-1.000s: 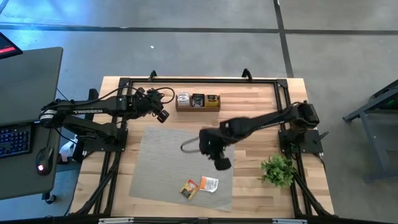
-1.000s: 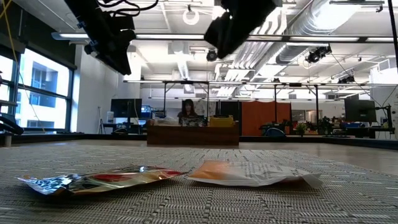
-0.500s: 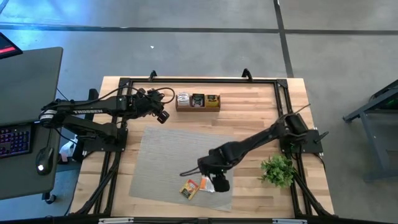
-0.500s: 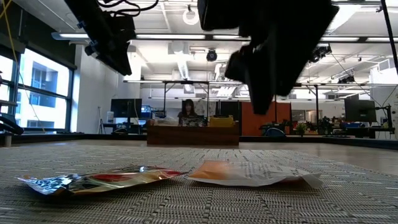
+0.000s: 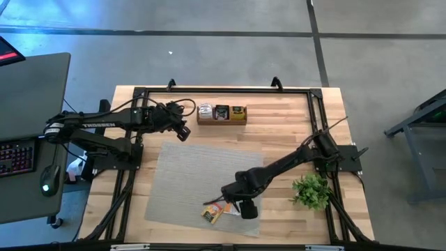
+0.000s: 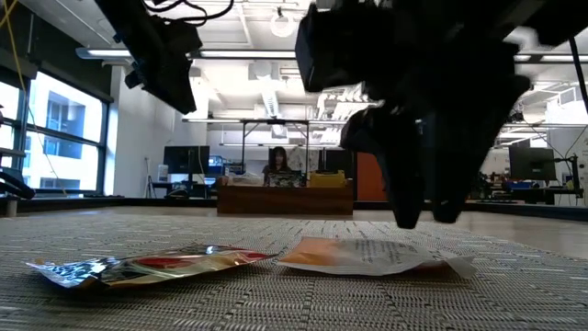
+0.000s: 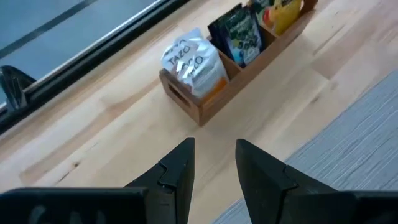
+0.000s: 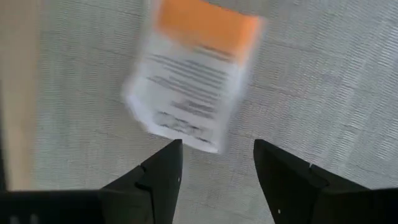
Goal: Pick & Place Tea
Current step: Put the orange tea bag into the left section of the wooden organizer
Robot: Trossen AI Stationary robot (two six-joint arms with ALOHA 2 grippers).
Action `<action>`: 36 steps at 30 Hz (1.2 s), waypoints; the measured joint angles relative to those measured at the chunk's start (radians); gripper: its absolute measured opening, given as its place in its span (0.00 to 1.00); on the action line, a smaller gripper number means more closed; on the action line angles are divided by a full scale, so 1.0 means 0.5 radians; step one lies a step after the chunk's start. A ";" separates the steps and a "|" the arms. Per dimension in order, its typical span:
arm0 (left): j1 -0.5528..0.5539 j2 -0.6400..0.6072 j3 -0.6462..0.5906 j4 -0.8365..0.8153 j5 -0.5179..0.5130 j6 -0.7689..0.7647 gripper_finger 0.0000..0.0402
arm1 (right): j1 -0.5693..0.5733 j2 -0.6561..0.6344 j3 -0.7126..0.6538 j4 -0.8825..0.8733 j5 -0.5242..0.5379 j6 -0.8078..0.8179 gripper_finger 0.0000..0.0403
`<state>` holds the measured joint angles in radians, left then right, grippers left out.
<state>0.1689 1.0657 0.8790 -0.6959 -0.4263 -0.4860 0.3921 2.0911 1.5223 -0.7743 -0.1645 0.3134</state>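
Right claw (image 8: 211,163) hangs half open just over the white-and-orange tea sachet (image 8: 193,81) on the grey mat (image 5: 188,174), near edge. Left claw (image 7: 214,163), narrowly parted and empty, sits far-left by the wooden box (image 7: 211,99).

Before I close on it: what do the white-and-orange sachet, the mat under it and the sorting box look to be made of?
White-and-orange sachet: likely matte paper, printed text, no glare. Grey mat: woven, probably vinyl or fabric, visible ribbed weave. Sorting box: medium-brown wood, visible grain.
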 joint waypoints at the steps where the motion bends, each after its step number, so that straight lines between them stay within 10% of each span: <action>1: 0.000 0.000 -0.011 0.005 0.003 0.000 0.29 | 0.015 0.000 0.000 0.034 0.001 -0.009 0.48; 22: 0.001 0.000 -0.061 -0.006 -0.026 0.019 0.29 | 0.068 0.130 0.008 0.189 0.216 -0.442 0.46; 36: 0.001 0.000 -0.061 -0.006 -0.019 0.019 0.29 | 0.015 0.123 0.034 0.133 -0.008 -0.543 0.02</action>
<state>0.1692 1.0657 0.8485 -0.6991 -0.4358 -0.4767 0.3998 2.1527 1.5392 -0.7079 -0.1685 0.0416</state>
